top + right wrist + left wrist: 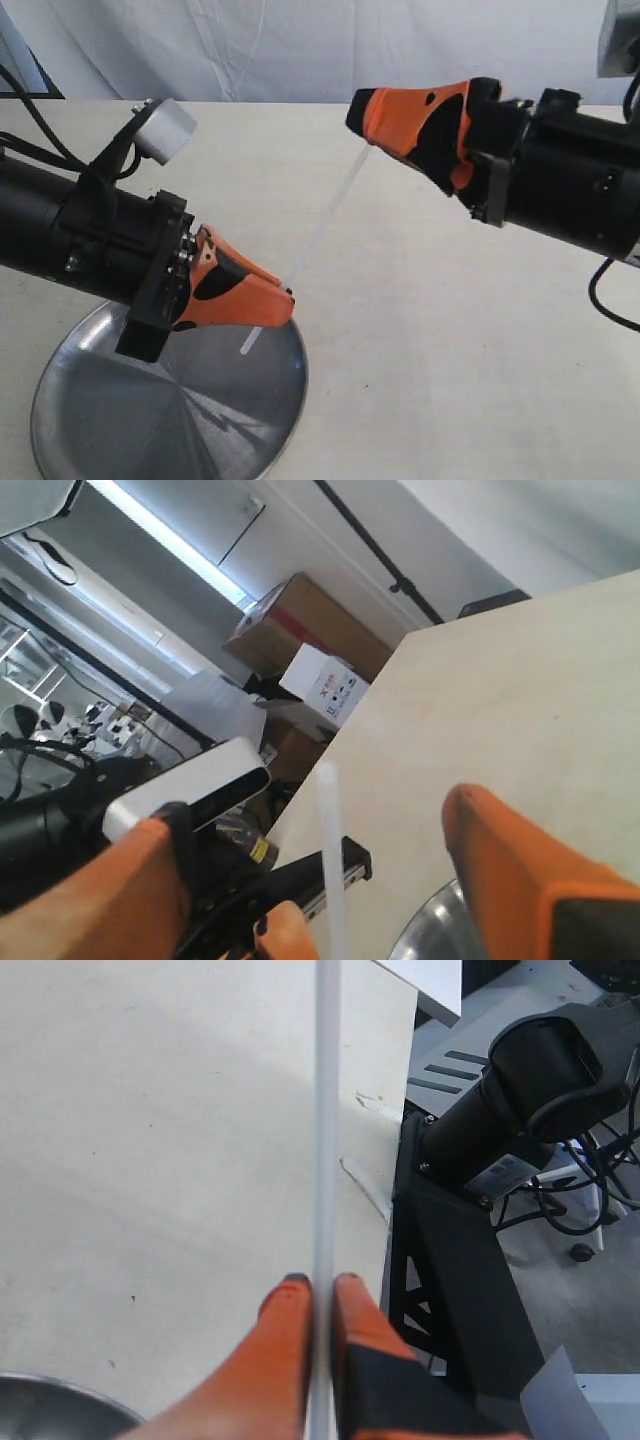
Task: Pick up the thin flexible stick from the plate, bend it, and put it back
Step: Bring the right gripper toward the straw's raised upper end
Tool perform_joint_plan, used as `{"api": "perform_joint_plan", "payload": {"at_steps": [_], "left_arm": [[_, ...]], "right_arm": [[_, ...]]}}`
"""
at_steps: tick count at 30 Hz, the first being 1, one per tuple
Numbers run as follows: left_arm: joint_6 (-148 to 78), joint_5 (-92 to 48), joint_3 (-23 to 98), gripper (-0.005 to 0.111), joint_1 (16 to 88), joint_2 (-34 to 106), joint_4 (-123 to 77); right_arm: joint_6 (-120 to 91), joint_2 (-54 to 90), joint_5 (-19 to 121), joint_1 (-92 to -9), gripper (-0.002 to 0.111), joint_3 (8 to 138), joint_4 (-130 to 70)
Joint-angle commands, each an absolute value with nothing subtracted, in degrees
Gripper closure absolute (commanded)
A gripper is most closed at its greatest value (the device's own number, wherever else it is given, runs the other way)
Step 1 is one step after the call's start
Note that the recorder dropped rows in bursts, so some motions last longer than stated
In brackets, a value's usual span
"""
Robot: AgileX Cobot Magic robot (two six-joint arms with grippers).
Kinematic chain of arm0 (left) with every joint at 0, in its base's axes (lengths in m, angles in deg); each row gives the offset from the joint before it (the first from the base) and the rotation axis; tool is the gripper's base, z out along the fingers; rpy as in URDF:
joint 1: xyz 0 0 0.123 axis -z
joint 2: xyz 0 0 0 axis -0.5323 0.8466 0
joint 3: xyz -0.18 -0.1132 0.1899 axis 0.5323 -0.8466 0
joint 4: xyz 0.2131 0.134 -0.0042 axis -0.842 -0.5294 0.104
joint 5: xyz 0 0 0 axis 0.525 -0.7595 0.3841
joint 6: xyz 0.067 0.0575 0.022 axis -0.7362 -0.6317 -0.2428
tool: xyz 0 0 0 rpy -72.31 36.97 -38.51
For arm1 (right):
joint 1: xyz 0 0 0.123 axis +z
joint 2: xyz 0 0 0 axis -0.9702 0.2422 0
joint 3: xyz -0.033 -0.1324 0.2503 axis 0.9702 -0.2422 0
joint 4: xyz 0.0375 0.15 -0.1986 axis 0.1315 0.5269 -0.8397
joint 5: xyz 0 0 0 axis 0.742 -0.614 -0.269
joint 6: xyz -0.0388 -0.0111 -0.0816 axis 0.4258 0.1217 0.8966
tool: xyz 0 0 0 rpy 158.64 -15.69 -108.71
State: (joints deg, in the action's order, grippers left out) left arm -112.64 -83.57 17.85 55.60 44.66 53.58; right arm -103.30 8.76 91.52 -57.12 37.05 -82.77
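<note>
The thin flexible stick (330, 205) is a straight whitish rod slanting up from lower left to upper right above the table. My left gripper (285, 295) is shut on its lower part, just over the far rim of the shiny steel plate (150, 420); a short end pokes out below the fingers. In the left wrist view the stick (325, 1110) runs straight out from between the closed orange fingers (290, 1310). My right gripper (358, 112) is at the stick's top end. It stands open, with the stick (331, 860) free in the wide gap between its fingers (520, 880).
The pale table (450, 350) stretches to the right of the plate. A white cloth backdrop (300, 40) hangs behind it. The table's edge and a black arm base (520, 1070) show in the left wrist view. Cardboard boxes (310, 630) stand off the table.
</note>
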Motion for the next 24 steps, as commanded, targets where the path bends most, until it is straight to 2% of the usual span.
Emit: {"api": "perform_joint_plan", "payload": {"at_steps": [1,8,10,14,15,16,24], "left_arm": [[-112.95,-84.48,18.0,0.107,55.75,44.02,54.49],[-113.23,-84.48,18.0,0.107,55.75,44.02,55.17],[-113.39,-84.48,18.0,0.107,55.75,44.02,55.15],[-113.87,-84.48,18.0,0.107,55.75,44.02,55.15],[-114.42,-84.48,18.0,0.107,55.75,44.02,55.15],[-114.42,-84.48,18.0,0.107,55.75,44.02,55.15],[-117.18,-87.32,18.0,0.107,55.75,44.02,57.0]], "right_arm": [[-102.9,12.71,97.28,-56.94,0.039,37.6,-83.5],[-101.46,16.26,94.91,-53.0,0.04,39.65,-83.22],[-101.46,17.23,92.64,-51.71,0.05,40.92,-83.22],[-101.46,18.37,91.53,-50.52,0.09,42.12,-83.0],[-101.46,18.56,91.53,-50.52,0.105,42.12,-83.0],[-101.46,18.59,91.53,-50.52,0.108,42.12,-83.0],[-98.83,18.59,87.59,-50.52,0.108,42.12,-83.0]]}}
